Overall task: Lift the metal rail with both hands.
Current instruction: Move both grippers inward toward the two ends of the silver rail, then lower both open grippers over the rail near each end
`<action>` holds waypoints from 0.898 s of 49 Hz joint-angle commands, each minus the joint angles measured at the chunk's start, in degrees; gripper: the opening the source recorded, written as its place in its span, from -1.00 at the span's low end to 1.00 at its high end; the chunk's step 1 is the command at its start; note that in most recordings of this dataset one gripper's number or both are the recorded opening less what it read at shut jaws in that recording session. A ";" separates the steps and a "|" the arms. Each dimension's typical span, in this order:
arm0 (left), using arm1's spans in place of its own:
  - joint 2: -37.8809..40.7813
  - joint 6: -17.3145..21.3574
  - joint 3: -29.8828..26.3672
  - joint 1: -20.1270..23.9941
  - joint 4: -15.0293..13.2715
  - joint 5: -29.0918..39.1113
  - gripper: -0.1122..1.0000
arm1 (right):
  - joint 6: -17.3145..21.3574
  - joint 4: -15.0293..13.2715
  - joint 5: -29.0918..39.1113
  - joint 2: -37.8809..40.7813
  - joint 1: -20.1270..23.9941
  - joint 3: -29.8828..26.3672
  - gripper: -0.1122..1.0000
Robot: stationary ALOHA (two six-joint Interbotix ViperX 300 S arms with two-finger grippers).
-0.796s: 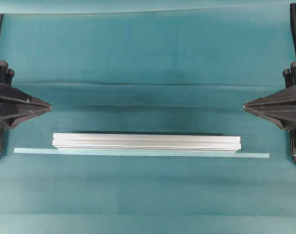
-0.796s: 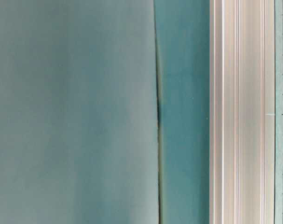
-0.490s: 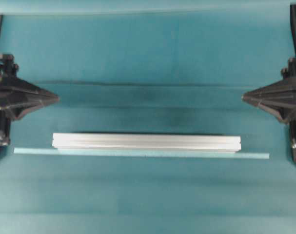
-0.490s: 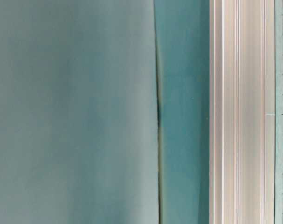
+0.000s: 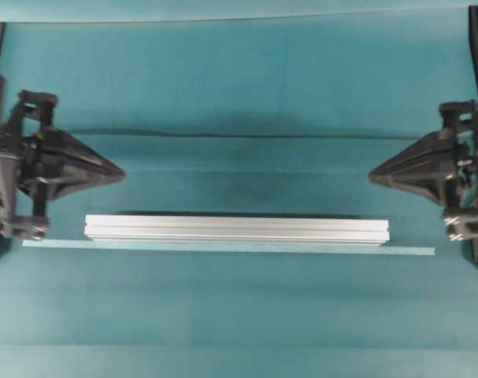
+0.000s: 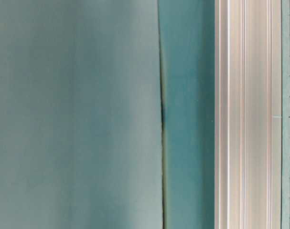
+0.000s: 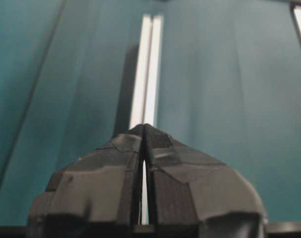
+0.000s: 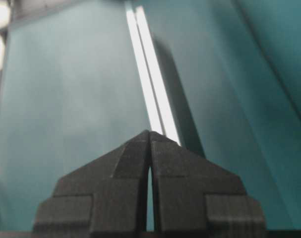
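Both clenched pincers, left pincer (image 5: 122, 175) and right pincer (image 5: 371, 176), should spread wide before straddling the metal rail (image 5: 237, 230) ends evenly.

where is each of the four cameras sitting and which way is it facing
Overhead: above, looking down on metal rail, pale strip, left gripper, right gripper.
Table-level: close to the cloth; rail runs top to bottom; no robot parts.
Left wrist: behind its shut fingers, looking along the rail.
Right wrist: likewise, from the opposite end.
All four share the rail.
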 commanded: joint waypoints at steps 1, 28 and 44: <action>1.76 -0.09 -3.52 -0.26 0.18 3.43 -0.82 | 0.26 -0.53 4.75 3.34 -0.26 -3.43 -0.80; 18.28 0.26 -15.21 0.70 0.44 29.79 -0.82 | -3.16 -5.01 28.12 25.22 1.23 -18.02 -0.80; 24.35 6.77 -16.08 -0.18 0.70 31.64 -0.82 | -7.29 -5.98 36.65 35.33 2.55 -23.29 -0.80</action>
